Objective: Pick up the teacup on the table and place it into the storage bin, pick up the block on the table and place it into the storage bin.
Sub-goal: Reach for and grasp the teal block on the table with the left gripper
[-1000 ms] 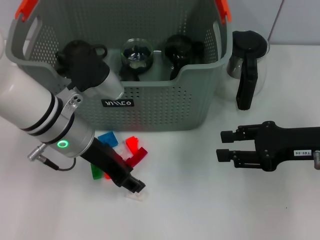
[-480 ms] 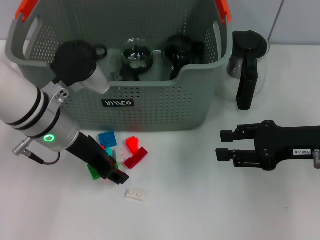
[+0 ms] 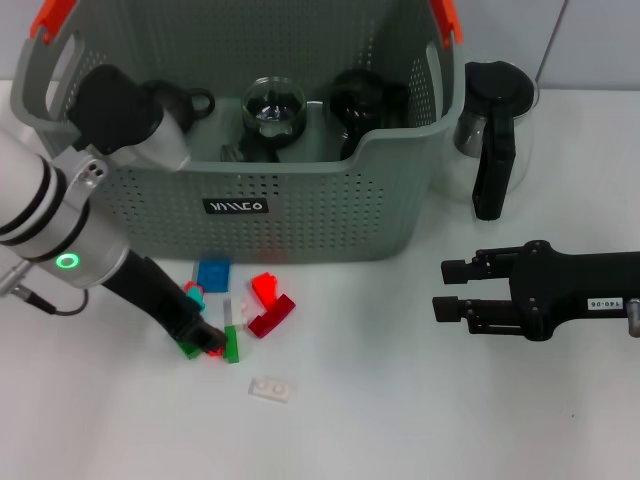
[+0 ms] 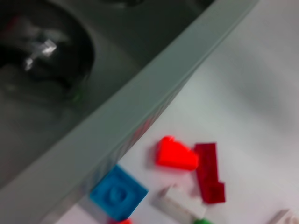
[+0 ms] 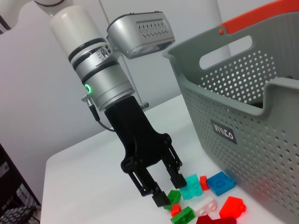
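Two grippers | left gripper (image 3: 203,343) parted, down among blocks (image 3: 262,300) before bin (image 3: 300,215) | right gripper (image 3: 450,290) parted, idle above table (image 3: 400,420).

**Three views, one shared patch of blocks**

The head camera looks down on the storage bin (image 3: 300,190). The left wrist camera sits close above the red block (image 4: 175,154) beside it. The right wrist camera looks low across the table at the left gripper (image 5: 166,189).
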`<control>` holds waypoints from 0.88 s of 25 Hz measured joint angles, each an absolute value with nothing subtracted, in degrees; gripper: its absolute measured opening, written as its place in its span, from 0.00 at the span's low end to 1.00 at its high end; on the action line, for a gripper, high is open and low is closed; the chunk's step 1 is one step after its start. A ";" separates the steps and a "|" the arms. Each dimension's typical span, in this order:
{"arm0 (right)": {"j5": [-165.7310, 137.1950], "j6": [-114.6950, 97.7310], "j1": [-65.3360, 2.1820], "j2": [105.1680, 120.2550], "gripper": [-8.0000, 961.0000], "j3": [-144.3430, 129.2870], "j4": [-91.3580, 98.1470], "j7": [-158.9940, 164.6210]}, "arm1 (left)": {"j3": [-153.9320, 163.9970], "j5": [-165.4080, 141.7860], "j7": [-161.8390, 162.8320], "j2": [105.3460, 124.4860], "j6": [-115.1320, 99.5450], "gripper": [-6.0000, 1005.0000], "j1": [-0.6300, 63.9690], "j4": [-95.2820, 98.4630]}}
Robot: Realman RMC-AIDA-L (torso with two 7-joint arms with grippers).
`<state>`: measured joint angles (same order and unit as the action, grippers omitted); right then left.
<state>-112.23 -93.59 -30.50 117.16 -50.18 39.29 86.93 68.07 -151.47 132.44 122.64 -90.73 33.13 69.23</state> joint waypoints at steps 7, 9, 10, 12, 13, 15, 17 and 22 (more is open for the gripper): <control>-112.24 -93.45 -30.41 117.16 0.61 -50.18 39.28 86.90 | 66.15 -155.67 132.47 122.63 -91.94 0.56 32.09 69.59; -112.28 -93.43 -30.41 117.15 0.61 -50.18 39.29 86.91 | 66.02 -155.76 132.32 122.71 -92.29 0.56 31.56 70.49; -112.30 -93.43 -30.42 117.15 0.61 -50.19 39.28 86.92 | 65.99 -155.72 132.26 122.77 -92.53 0.56 31.25 71.41; -112.34 -93.42 -30.44 117.16 0.61 -50.19 39.29 86.92 | 65.89 -155.47 132.13 122.92 -93.17 0.56 30.68 73.27; -112.36 -93.42 -30.45 117.15 0.61 -50.19 39.29 86.92 | 65.82 -155.33 132.06 123.03 -93.54 0.56 30.39 74.33; -112.40 -93.42 -30.46 117.16 0.61 -50.24 39.28 86.92 | 65.69 -155.28 131.98 123.17 -93.90 0.56 30.14 75.39; -112.41 -93.42 -30.44 117.15 0.61 -50.27 39.28 86.92 | 65.54 -155.28 131.90 123.21 -94.33 0.56 30.08 75.82; -112.41 -93.43 -30.33 117.16 0.61 -50.20 39.29 86.92 | 64.48 -155.61 131.96 123.60 -93.67 0.56 30.06 77.05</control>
